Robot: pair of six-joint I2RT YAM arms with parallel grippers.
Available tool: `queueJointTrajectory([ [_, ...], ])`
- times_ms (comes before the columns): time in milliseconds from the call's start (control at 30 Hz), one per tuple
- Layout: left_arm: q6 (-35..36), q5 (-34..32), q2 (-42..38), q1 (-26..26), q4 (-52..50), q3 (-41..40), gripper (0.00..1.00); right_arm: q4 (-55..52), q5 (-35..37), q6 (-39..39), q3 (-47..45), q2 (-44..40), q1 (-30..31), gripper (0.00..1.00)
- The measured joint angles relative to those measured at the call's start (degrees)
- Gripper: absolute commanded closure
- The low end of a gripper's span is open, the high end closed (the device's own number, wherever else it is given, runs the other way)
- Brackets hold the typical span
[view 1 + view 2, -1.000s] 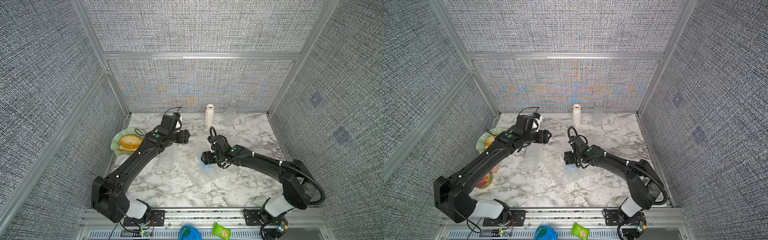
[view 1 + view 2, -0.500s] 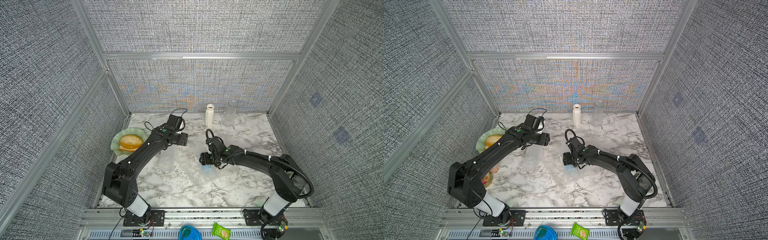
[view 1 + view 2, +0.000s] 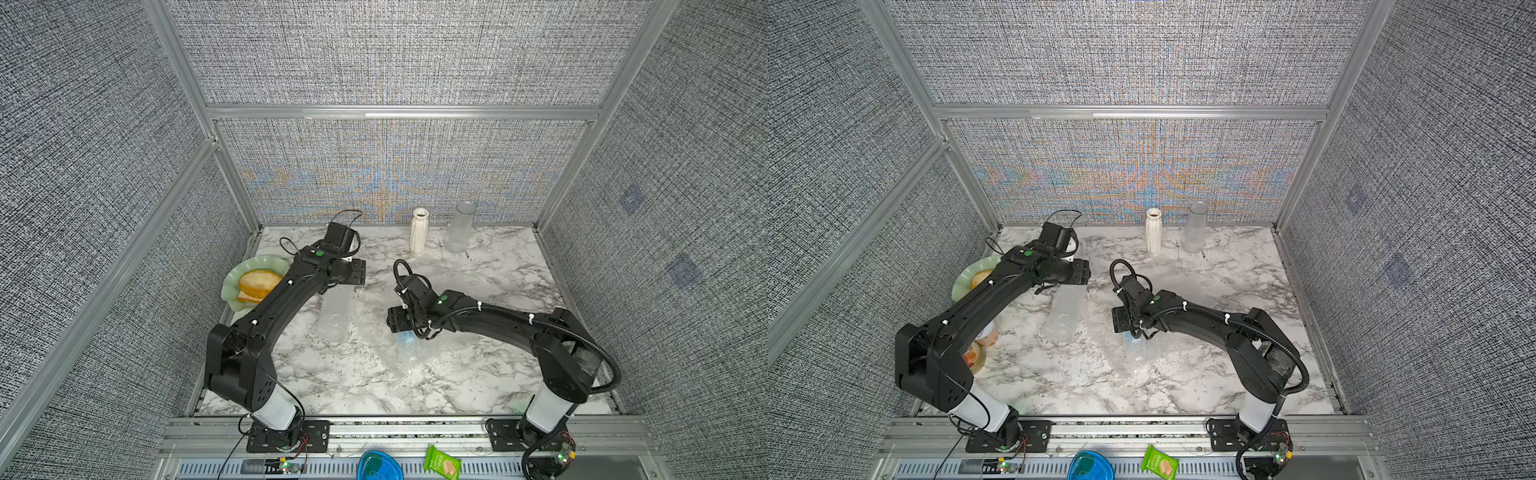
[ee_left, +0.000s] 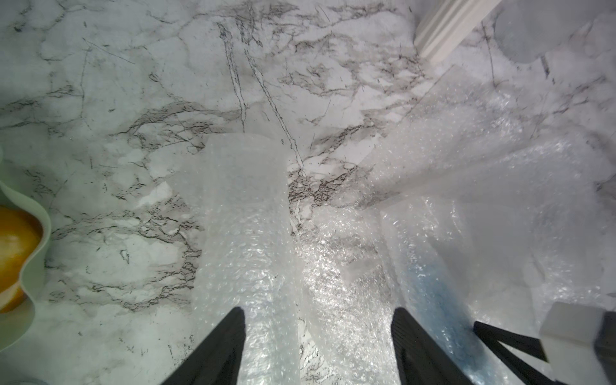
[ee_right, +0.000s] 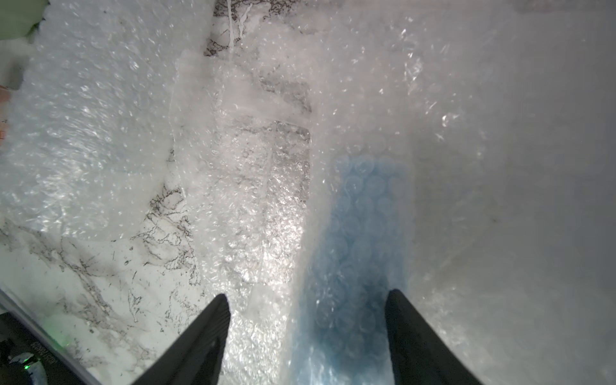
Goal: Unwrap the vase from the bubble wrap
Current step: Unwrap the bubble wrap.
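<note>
The vase (image 5: 360, 233) is blue and lies on the marble inside bubble wrap (image 5: 253, 206), a blue blur in both top views (image 3: 406, 343) (image 3: 1133, 341). My right gripper (image 5: 307, 294) hangs low over it, open, one finger by the vase's side and the other on loose wrap. My left gripper (image 4: 318, 310) is open above a whitish roll of bubble wrap (image 4: 245, 216) (image 3: 337, 311), which passes by one finger. The blue vase (image 4: 436, 300) shows just outside its other finger. More crinkled sheeting (image 4: 466, 160) spreads between the arms.
A green plate (image 3: 231, 286) with bread sits at the left edge. A white ribbed vase (image 3: 419, 230) and a clear glass one (image 3: 460, 227) stand by the back wall. Jars (image 3: 987, 334) stand under the left arm. Grey walls close in three sides.
The right wrist has slid left over the wrapped vase. The left arm's elbow has risen and drawn in, while its wrist stayed almost in place above the roll.
</note>
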Motion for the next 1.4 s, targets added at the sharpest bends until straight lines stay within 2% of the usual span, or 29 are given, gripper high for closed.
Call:
queueJointTrajectory([
  [267, -3.6, 3.6, -7.5, 7.5, 5.4, -4.5, 0.29, -1.7, 2.4, 0.3, 6.6, 5.2, 4.0, 0.32],
  [467, -5.4, 4.5, -14.7, 11.0, 11.5, -11.3, 0.29, -1.9, 0.8, 0.4, 11.1, 8.0, 6.2, 0.33],
  [600, -5.8, 6.4, -16.9, 12.0, 14.6, -13.5, 0.29, 0.4, -2.4, -2.6, 9.0, 2.8, 6.0, 0.33],
  [733, -5.7, 8.8, -17.1, 12.2, 16.3, -15.6, 0.29, 7.8, -3.6, -6.0, 1.9, -6.7, 4.7, 0.32],
  [900, -3.7, 14.0, -15.5, 12.3, 17.0, -16.8, 0.29, 12.3, 2.4, -5.8, -4.3, -12.3, 2.8, 0.33],
  [1033, -1.5, 19.2, -13.1, 12.3, 16.9, -17.2, 0.3, 8.9, 8.9, -0.9, -2.0, -8.7, 0.5, 0.36],
  [1167, 0.0, 24.0, -10.0, 12.3, 15.9, -17.0, 0.32, 3.4, 9.2, 2.9, 2.5, -3.1, 0.2, 0.37],
  [1400, 2.0, 27.7, -8.3, 12.2, 13.6, -16.5, 0.32, -4.6, 8.4, 5.9, 10.9, 4.7, 0.0, 0.38],
])
